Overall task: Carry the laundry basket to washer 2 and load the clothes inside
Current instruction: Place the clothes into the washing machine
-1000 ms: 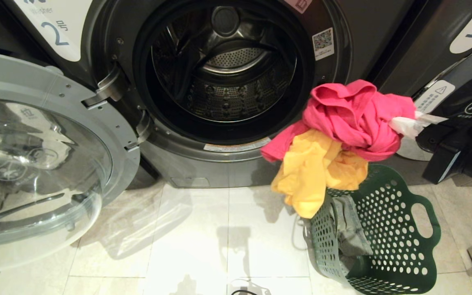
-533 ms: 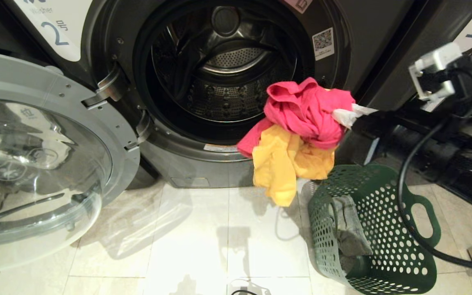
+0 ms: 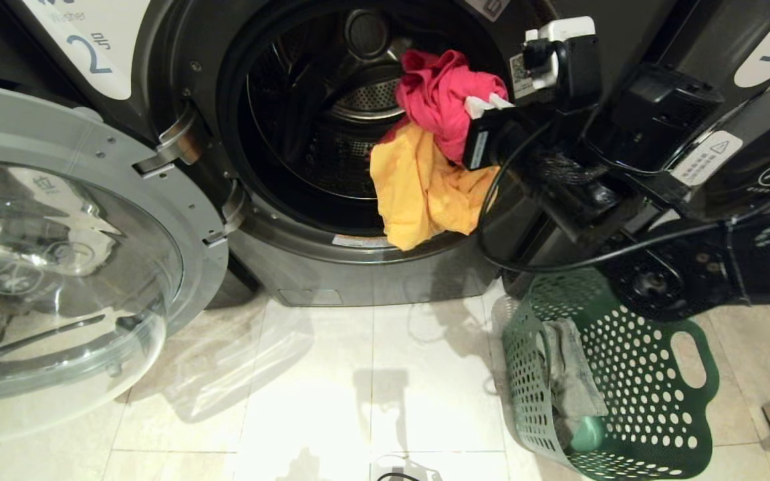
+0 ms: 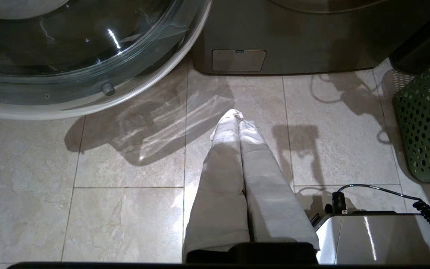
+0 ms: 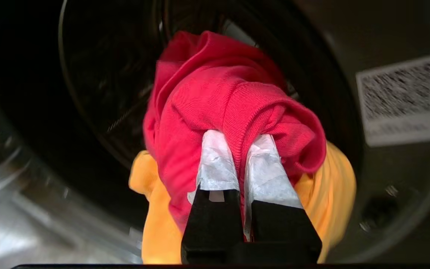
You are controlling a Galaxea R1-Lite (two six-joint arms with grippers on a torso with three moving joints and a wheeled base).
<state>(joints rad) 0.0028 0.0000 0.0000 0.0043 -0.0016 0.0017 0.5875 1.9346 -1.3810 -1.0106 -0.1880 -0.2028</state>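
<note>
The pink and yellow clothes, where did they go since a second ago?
The right gripper, shut on the pink knit garment with the yellow cloth hanging beneath, carried the bundle from above the dark green perforated plastic basket leftward to the open drum mouth of the dark grey washer 2. The basket, a grey garment inside it, the open glass door and the shut left gripper stayed put.

Right tool [image 3: 485, 105] pinches pink garment [image 3: 442, 93] (yellow beneath) at washer 2 [image 3: 358, 254].
</note>
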